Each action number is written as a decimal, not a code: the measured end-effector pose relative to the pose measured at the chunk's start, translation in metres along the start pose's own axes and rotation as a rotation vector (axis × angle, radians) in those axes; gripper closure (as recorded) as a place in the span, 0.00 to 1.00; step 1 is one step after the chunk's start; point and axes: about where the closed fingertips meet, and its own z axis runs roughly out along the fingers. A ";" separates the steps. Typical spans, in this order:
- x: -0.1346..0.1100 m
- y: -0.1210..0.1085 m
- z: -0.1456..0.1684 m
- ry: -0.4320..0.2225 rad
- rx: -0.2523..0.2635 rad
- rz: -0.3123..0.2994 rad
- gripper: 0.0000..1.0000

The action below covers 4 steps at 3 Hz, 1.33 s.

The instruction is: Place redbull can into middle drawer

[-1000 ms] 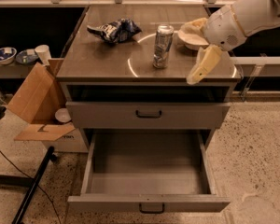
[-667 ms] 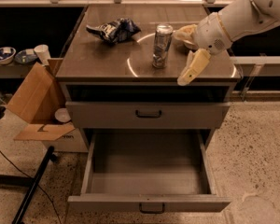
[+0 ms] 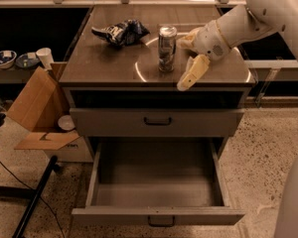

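The redbull can [image 3: 166, 48] stands upright on the brown cabinet top [image 3: 104, 66], near the middle. My gripper [image 3: 186, 56] is just to the right of the can at its height, open, with one cream finger [image 3: 192, 73] reaching down-left and the other up beside the can's top; it is touching the can. The middle drawer [image 3: 156, 185] is pulled out below, with a flat grey floor, nothing in it, and a dark handle [image 3: 161, 221] on its front.
A dark blue chip bag [image 3: 120, 32] lies at the back left of the top. A closed grey drawer [image 3: 156, 122] sits above the open one. A cardboard box [image 3: 37, 108], bowls [image 3: 2, 58] and a black pole [image 3: 35, 197] are to the left.
My gripper has moved left across the cabinet top, from near the right edge to right beside the can. The can has shifted a little left; the drawer has not moved.
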 end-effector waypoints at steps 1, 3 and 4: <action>-0.011 -0.013 0.014 0.000 -0.005 0.026 0.00; -0.026 -0.024 0.026 -0.007 0.000 0.056 0.00; -0.030 -0.029 0.030 -0.008 0.001 0.084 0.00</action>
